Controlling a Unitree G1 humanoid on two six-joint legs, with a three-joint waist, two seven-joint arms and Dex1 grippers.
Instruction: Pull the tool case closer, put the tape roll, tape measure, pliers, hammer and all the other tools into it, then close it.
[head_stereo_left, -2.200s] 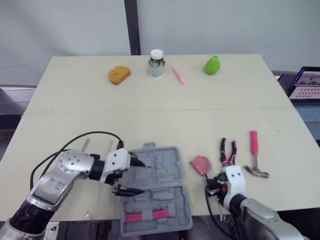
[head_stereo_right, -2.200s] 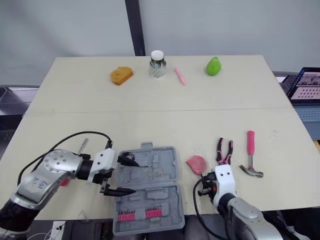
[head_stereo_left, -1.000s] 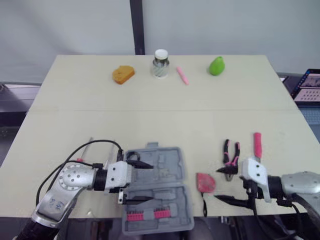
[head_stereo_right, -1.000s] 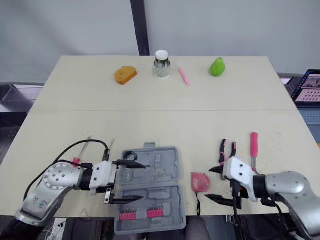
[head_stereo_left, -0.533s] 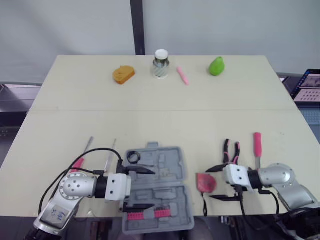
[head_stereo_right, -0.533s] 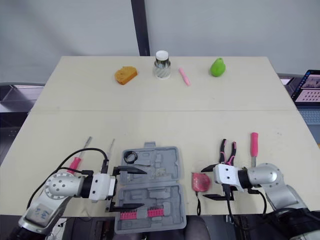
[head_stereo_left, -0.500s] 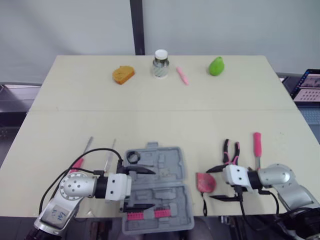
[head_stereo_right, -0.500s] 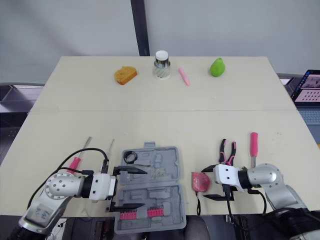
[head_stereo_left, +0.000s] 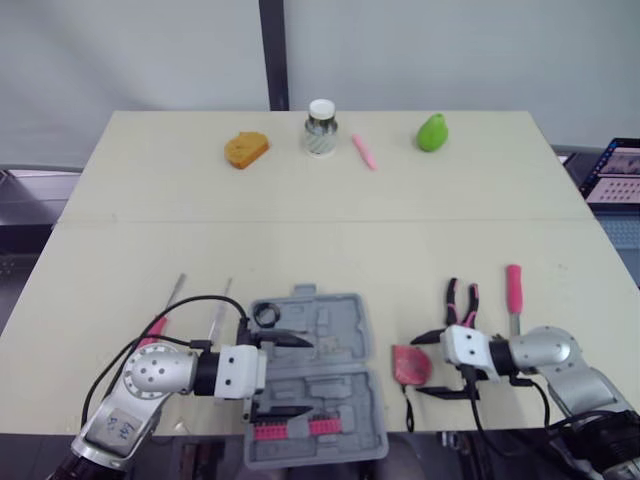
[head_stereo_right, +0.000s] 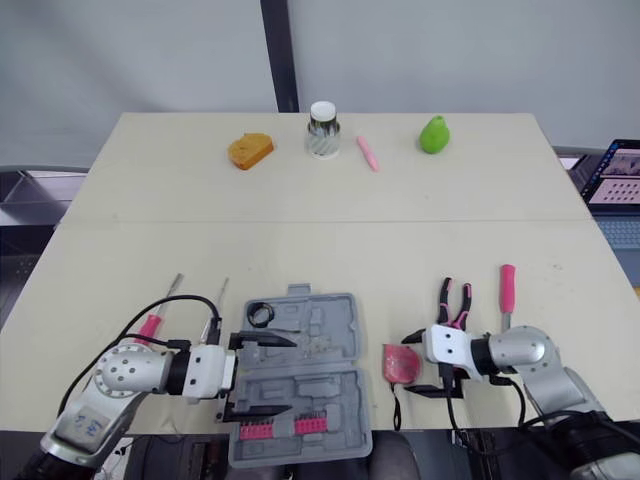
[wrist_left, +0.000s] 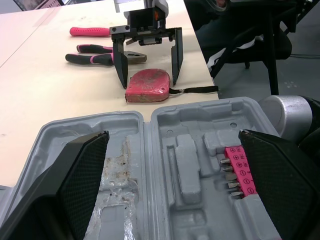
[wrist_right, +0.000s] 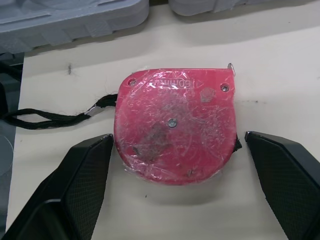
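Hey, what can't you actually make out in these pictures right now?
Hammer: head hidden behind the right arm, head views.
Pink screwdriver: handle end hidden behind the left arm, head views.
Tool case: one end cut off by the picture edge, left wrist view.
Jar: contents too small to tell, head views.

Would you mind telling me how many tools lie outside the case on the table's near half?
5: the tape measure between the fingers of the right gripper, the pliers and hammer beyond it, and one screwdriver and another screwdriver left of the case, partly hidden.
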